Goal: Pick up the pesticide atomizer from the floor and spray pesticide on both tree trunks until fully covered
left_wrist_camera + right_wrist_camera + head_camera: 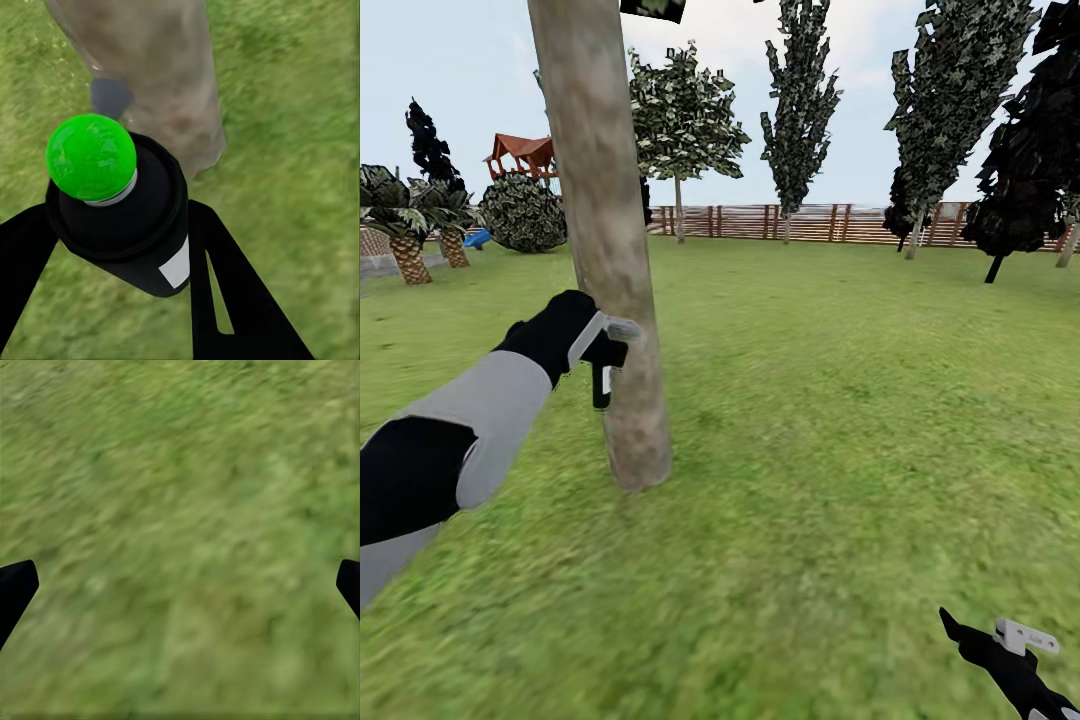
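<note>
Your left gripper (603, 352) sits right against the tree trunk (605, 240), jaws clamped on the pesticide atomizer (124, 217). From the head camera the atomizer is barely discernible; the left wrist camera reveals its dark body and green tip (91, 156). Your right gripper (180, 585) hangs over grass (180, 510), jaws spread wide.

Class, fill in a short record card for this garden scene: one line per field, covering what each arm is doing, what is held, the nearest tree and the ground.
Left end effector: shut on the pesticide atomizer, raised beside the trunk
Atomizer cap: bright green here, not red
Tree trunk: thick, mottled grey-brown, close in front of the left arm
Right end effector: open, empty, over grass
Floor: short green grass
Background: wooden slat fence, dark narrow trees
</note>
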Controlling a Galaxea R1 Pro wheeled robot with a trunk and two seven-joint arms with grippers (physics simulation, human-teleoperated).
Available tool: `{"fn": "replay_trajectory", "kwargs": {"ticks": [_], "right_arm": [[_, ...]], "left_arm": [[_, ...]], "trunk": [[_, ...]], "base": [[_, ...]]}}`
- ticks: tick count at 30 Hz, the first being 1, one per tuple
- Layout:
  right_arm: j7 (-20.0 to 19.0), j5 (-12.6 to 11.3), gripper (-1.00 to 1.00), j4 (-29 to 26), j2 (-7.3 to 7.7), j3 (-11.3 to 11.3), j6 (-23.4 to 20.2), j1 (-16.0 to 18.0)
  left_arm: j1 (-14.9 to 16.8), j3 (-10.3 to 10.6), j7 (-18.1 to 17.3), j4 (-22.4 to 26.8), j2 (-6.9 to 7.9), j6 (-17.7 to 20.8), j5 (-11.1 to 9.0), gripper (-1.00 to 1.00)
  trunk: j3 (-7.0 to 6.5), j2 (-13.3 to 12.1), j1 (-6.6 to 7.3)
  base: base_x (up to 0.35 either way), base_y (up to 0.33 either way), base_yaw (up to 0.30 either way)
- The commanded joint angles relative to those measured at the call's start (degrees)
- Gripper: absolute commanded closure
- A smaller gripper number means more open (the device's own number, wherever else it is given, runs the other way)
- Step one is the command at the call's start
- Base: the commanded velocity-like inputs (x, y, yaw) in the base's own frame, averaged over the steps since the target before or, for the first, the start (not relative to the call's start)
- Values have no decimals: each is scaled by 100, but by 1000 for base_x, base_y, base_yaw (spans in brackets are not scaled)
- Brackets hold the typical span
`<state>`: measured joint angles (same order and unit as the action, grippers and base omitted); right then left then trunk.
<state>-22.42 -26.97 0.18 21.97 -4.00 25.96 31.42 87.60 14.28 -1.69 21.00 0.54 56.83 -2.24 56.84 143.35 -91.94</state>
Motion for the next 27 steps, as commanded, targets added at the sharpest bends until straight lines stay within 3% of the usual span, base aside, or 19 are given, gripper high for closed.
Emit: {"fn": "replay_trajectory", "kwargs": {"ticks": [1, 9, 15, 21, 25, 27], "right_arm": [[-52, -19, -100, 9, 1, -39, 5, 4], [-52, -19, -100, 9, 0, -39, 5, 4], [-52, -19, -100, 9, 0, -39, 5, 4], [-52, -19, -100, 9, 0, -39, 5, 4], [-52, -19, -100, 9, 0, -39, 5, 4], [-52, -19, -100, 9, 0, -39, 5, 4]], "left_arm": [[64, 40, -16, 3, 7, 21, -22, 100], [412, 39, -16, 11, 8, 21, -22, 100], [867, 32, -16, -178, 8, 24, -22, 100], [907, 0, -21, -493, 45, 30, -72, 100], [908, -575, -24, -848, 45, 25, -159, 100], [906, -669, -24, -970, 46, 22, -162, 100]], "trunk": [[6, 2, 1], [6, 2, 1], [6, 2, 1], [6, 2, 1], [6, 2, 1], [6, 2, 1]], "base": [[0, 0, 0], [0, 0, 0], [0, 0, 0], [0, 0, 0], [0, 0, 0], [0, 0, 0]]}}
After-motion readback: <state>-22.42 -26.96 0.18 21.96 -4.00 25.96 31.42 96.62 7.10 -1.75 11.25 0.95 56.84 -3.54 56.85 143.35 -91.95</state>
